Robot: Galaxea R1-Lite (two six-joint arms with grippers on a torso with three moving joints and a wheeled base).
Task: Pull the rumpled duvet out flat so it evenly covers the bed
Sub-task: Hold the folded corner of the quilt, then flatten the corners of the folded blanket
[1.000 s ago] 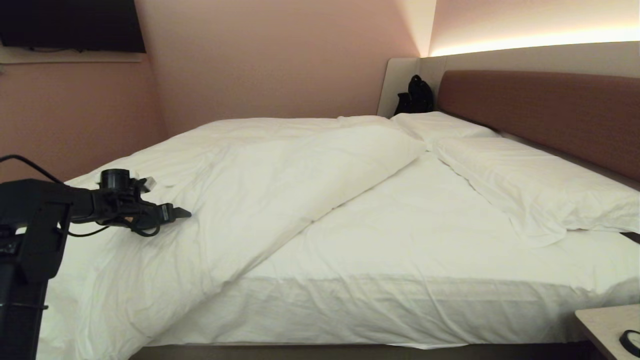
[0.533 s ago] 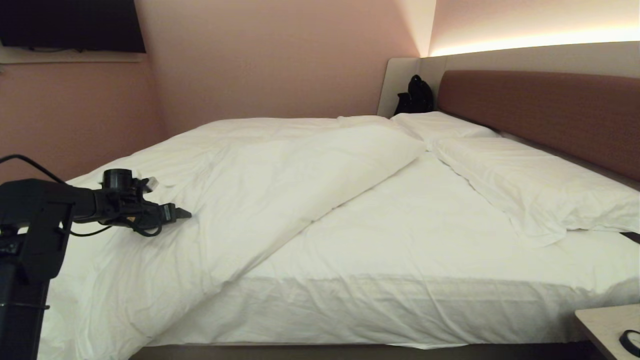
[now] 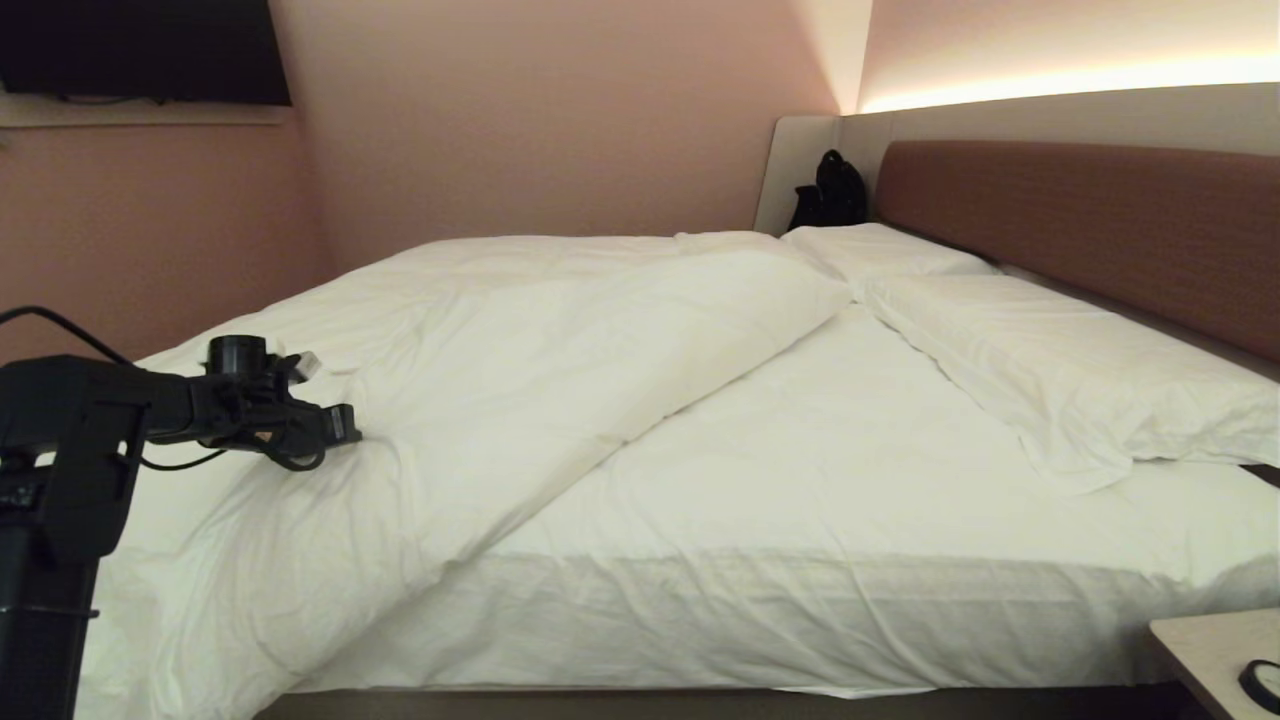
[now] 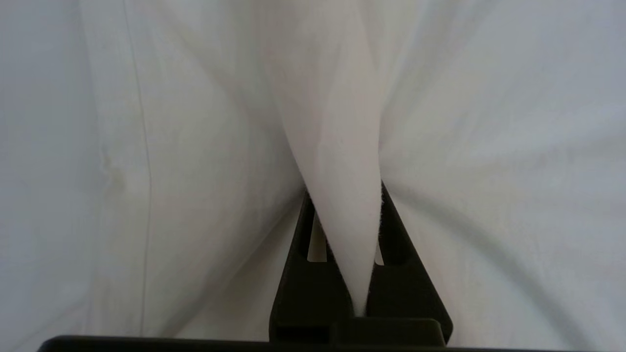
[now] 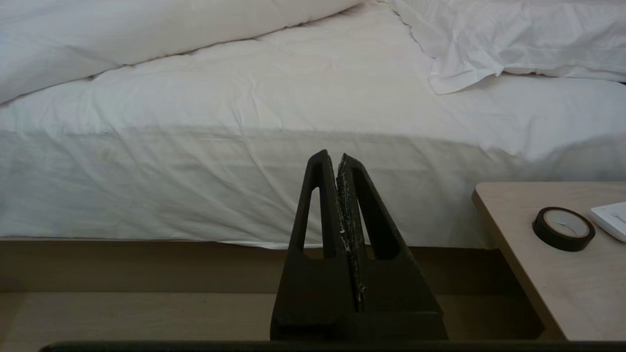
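Left claw [image 3: 345, 425]: at the left of the head view, reaching over the near left part of the duvet; fingers [image 4: 396, 254] pressed together on a pinched ridge of white duvet cloth, which rises in a wedge between them.
Right claw [image 5: 337, 161]: outside the head view; fingers together with nothing between them; level, facing the side of the bed, beside the tabletop.
Duvet [image 3: 520, 340]: lies rumpled across the left half of the bed, its edge running diagonally from the far pillow down to the near left corner, where it hangs over the mattress side.
Bed [image 3: 800, 600]: right half uncovered, bare sheet showing; brown headboard [image 3: 1090, 220] along the right.
Pillows [image 3: 1060, 370]: two, flat, in a row against the headboard.
Tabletop [image 5: 533, 264]: near right corner of the bed; carries a black tape roll [image 5: 563, 228] and a white item cut off by the frame edge.
Bag [image 3: 828, 190]: dark, in the far corner behind the pillows.
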